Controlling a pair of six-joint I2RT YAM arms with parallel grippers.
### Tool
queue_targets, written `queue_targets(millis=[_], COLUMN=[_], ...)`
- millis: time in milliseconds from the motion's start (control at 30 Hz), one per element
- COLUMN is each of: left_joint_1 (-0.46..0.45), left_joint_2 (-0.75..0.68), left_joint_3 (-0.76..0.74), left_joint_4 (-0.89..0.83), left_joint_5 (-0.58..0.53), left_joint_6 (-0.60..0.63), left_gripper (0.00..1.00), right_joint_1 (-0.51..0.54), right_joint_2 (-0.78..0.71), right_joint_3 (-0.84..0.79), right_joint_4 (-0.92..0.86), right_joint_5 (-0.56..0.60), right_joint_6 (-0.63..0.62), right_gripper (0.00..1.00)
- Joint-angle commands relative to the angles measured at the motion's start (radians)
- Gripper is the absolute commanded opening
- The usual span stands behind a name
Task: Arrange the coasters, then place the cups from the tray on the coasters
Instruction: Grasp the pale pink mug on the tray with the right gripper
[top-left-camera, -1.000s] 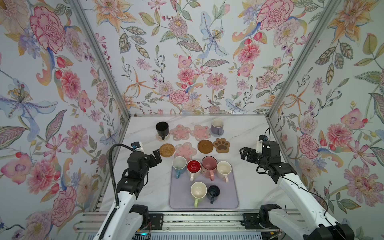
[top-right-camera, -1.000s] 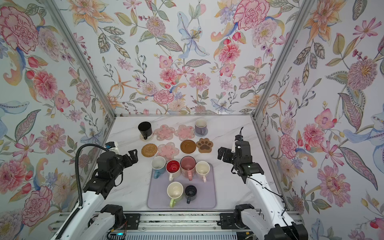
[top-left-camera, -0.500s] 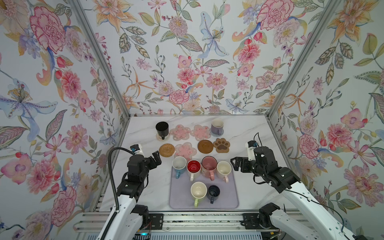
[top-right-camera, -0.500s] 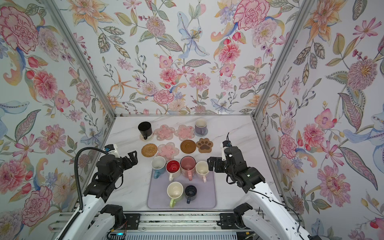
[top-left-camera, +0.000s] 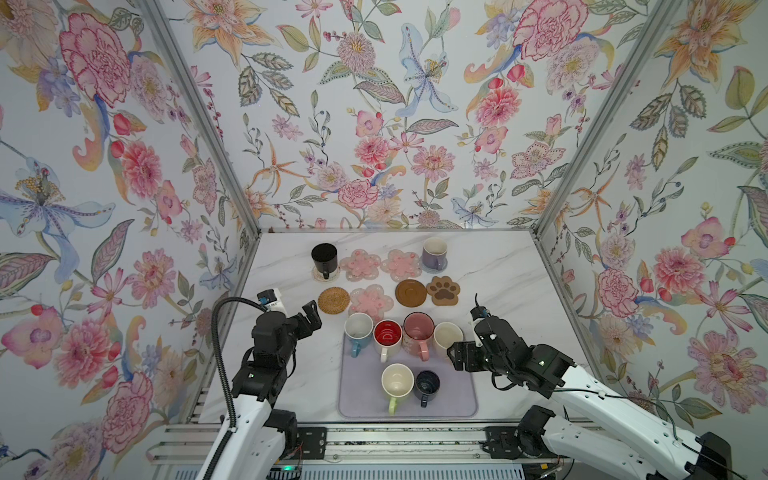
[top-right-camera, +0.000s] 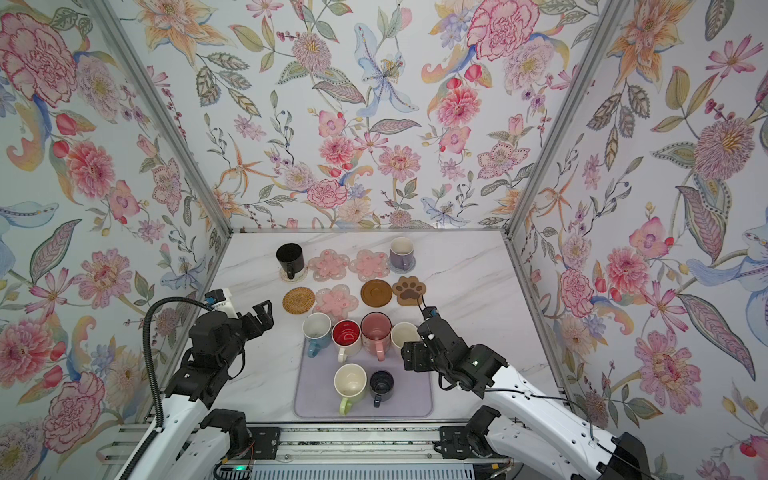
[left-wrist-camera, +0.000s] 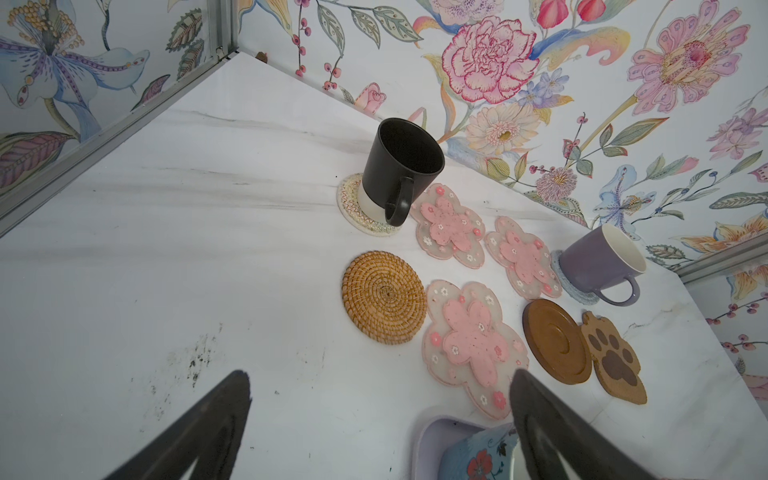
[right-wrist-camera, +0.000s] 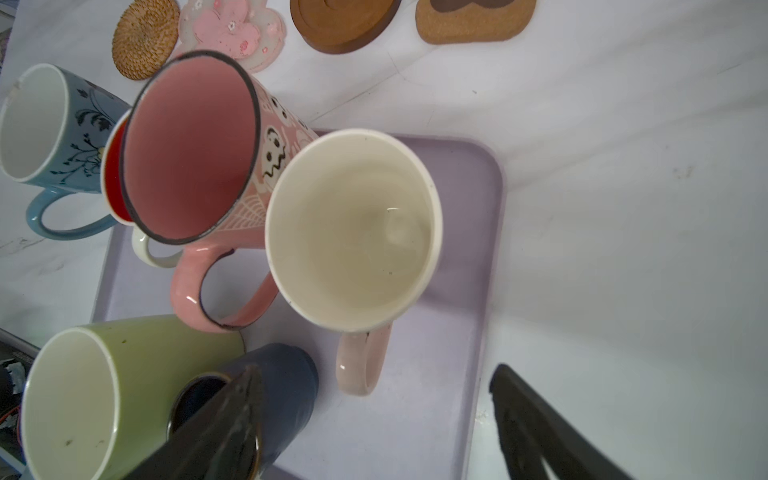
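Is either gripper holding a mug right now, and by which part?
Nothing is held. The left gripper is open and empty. The right gripper is open at the pink handle of the cream mug, not closed on it.

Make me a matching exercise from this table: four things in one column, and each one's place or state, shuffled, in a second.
Things:
1. black cup
2. lavender cup
3. navy cup
4. paw coaster

Places or states:
A. on the tray
B. bare, no cup on it
C. on the beige coaster
D. on the grey-blue coaster

Pairs: 1-C, 2-D, 3-A, 4-B
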Motion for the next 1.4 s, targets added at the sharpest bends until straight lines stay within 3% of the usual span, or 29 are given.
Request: queue_targets(millis=[0,700,1267,1367], left_joint_1=[0.008,0.009,0.008,0.009], left_joint_2=[-0.001,-0.021,-0.04,-0.038], left_joint_3=[-0.015,-0.018,-0.03,-0.03], left_joint_4=[0.002,-0.024,-0.028,-0.026], left_joint_5=[-0.021,-0.021,-0.022,-0.026], left_joint_6=[-0.009,-0.011,-0.017,-0.017], left_gripper=[0.99,0.99,0.99,0.99], right_joint_1=[0.034,0.086,0.114,0.112], right_joint_2=[0.026,0.214,0.215,0.199], right_joint_3=[-0.036,-0.073,-0.039,-0.024], right_joint_4=[0.024,0.209,0.143,0.117], right_joint_5=[0.049,0.125,0.173,0.19], right_joint_6=[0.052,0.021,-0.015,-0.023], right_gripper=[0.82,0.4,0.01,0.0])
